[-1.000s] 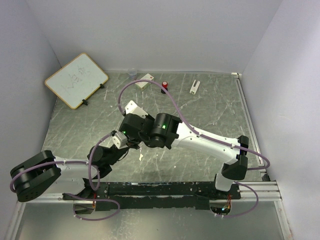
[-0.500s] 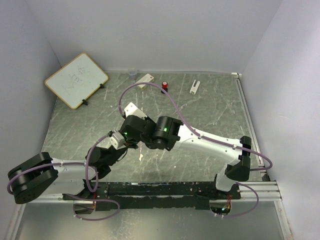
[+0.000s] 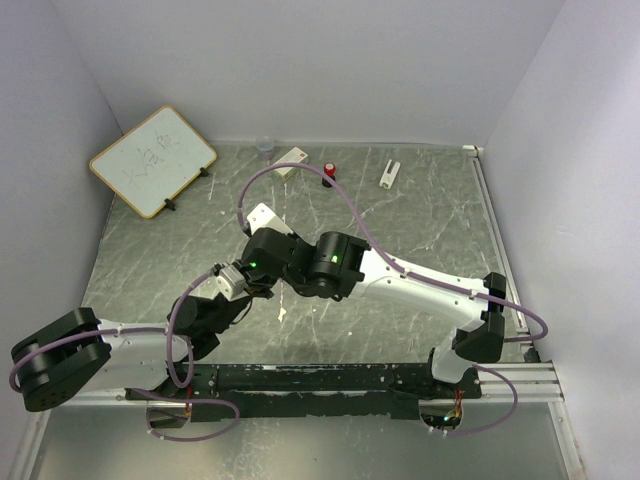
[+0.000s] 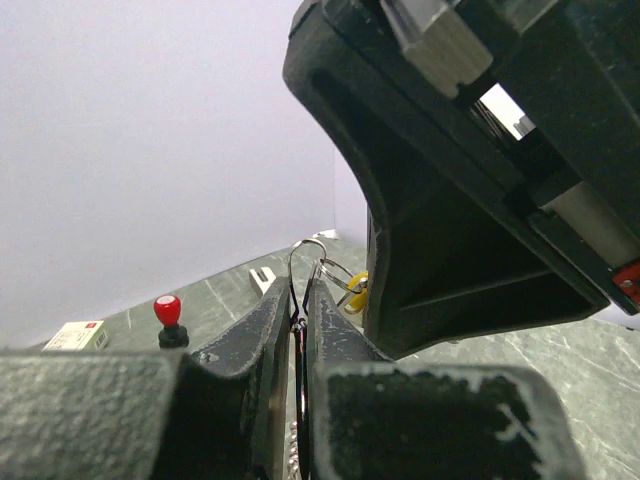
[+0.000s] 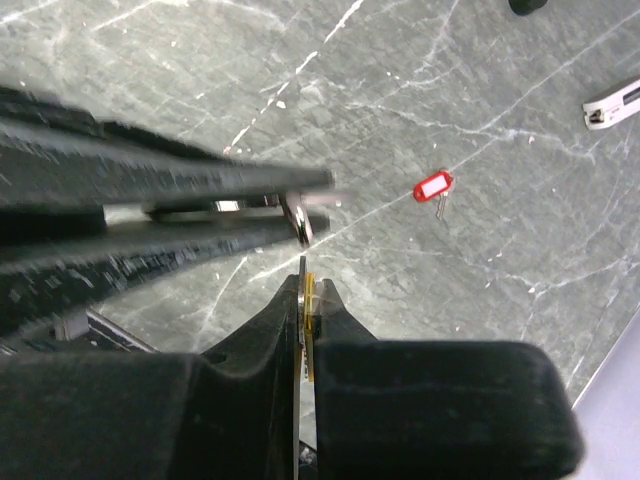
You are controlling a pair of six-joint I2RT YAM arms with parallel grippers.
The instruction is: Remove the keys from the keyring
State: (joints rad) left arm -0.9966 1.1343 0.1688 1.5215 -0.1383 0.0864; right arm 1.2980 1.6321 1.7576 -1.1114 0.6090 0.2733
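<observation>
Keyring (image 5: pixel 298 222) stands edge-on, pinched in my closed left fingers (image 4: pixel 322 318), clear of the table (image 5: pixel 500 100). Yellow key (image 4: pixel 355 292), clamped in my closed right fingers (image 5: pixel 327 310), points at 12 o'clock toward the ring, just beside it. Red key (image 5: pixel 433 187) lies loose at 2 o'clock.

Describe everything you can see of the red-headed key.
The red-headed key lies flat and alone on the grey marbled table, seen from the right wrist. Its head looks like red plastic with a pale label window; a short silver blade sticks out from one end. Nothing touches it but the table.
</observation>
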